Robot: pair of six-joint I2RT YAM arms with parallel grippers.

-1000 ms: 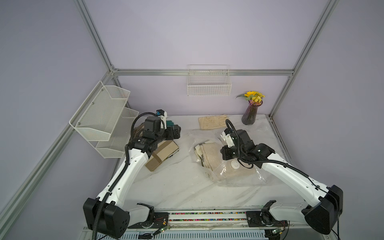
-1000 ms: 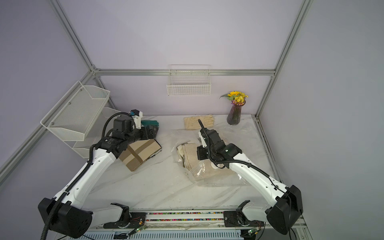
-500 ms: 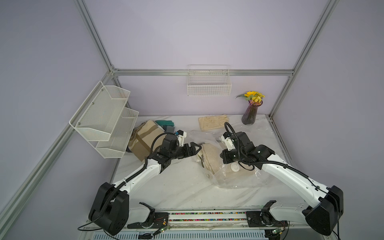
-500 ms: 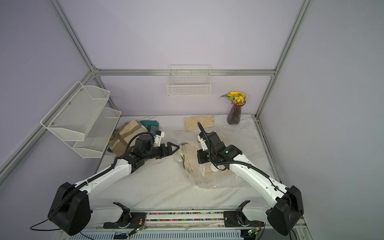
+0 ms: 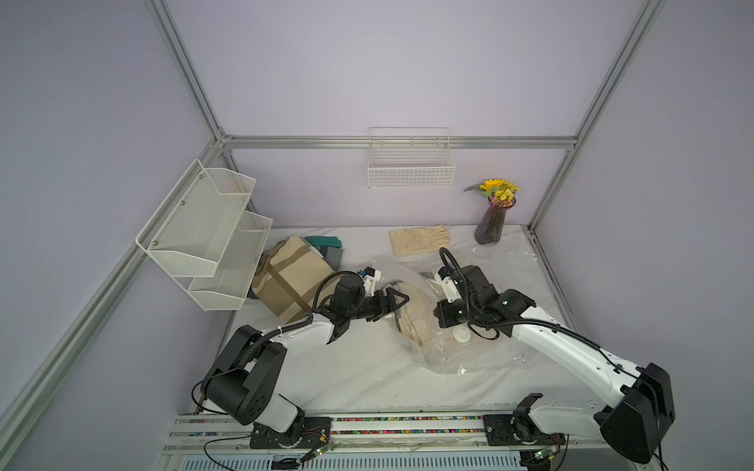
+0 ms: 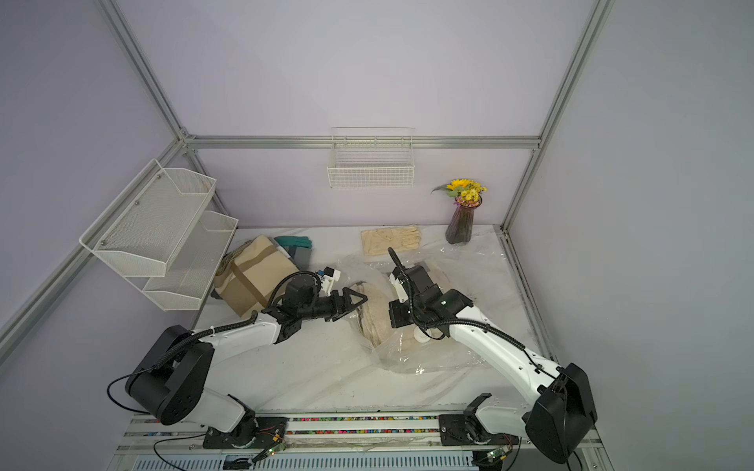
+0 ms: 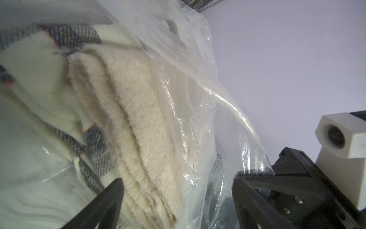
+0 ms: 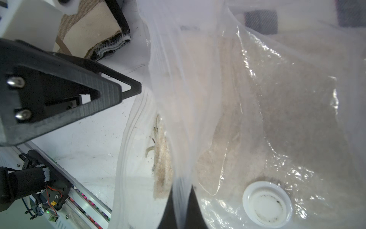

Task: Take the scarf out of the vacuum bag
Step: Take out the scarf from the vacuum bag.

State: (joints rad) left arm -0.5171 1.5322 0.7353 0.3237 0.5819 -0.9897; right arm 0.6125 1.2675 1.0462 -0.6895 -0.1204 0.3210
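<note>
The vacuum bag (image 5: 481, 354), clear crinkly plastic with a white valve cap (image 5: 462, 334), lies at mid-table in both top views. The folded cream scarf (image 5: 416, 314) sits inside it at its left-hand mouth. My left gripper (image 5: 398, 301) is open at that mouth. In the left wrist view its fingers (image 7: 111, 198) stand wide on either side of the scarf (image 7: 142, 128) and loose film. My right gripper (image 8: 182, 198) is shut on a fold of the vacuum bag (image 8: 277, 99), holding the upper film up beside the valve cap (image 8: 266, 204).
A beige folded cloth with a brown stripe (image 5: 291, 281) lies back left by the wire shelf (image 5: 212, 236), with a teal glove (image 5: 324, 242) behind it. Cream gloves (image 5: 418, 239) and a flower vase (image 5: 491, 222) stand at the back. A wire basket (image 5: 410, 169) hangs on the wall.
My left arm has swung from the back left down and rightwards to the bag's mouth. The beige cloth now lies nearer the shelf. The right arm has stayed put.
</note>
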